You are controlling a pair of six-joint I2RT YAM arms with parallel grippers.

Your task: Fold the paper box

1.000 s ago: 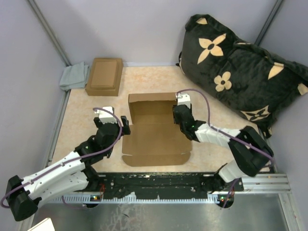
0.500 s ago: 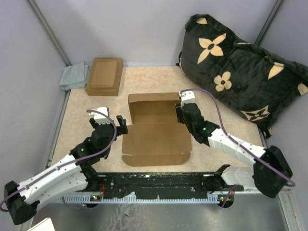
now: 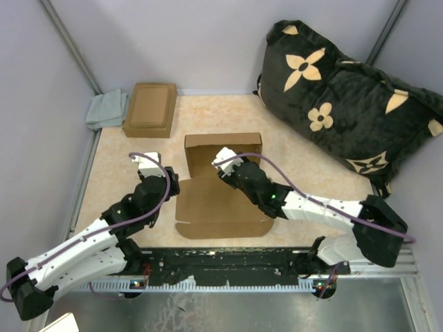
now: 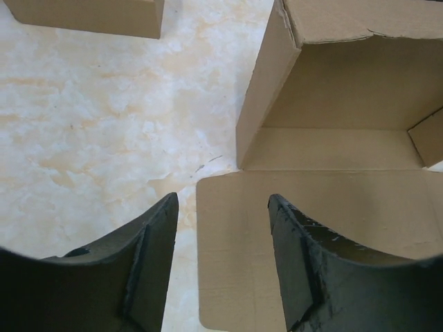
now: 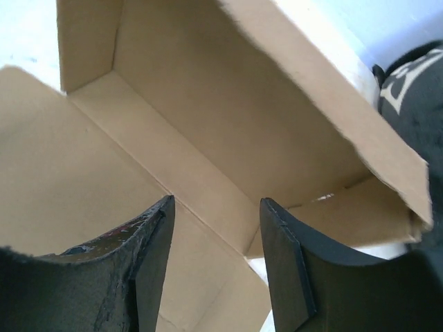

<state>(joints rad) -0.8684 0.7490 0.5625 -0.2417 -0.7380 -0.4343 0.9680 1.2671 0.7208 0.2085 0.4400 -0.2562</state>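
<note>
Box: paper box [image 3: 221, 204] mid-worktop [image 3: 118, 166], same spot as before; back and left walls up, front panel lying flat.
Right claw [image 5: 214, 207]: jaws apart, holding nothing; has shifted left from the box's right edge to over the inside, facing the back wall.
Left claw [image 4: 221, 200]: jaws apart, empty, straddling the flat panel's left edge; barely moved.

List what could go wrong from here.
1. Both end effectors are open, so nothing pins the paper box; a push from the right end effector over its floor may slide it instead of creasing.
2. The left end effector straddles the flat panel's corner and could crumple it.
</note>
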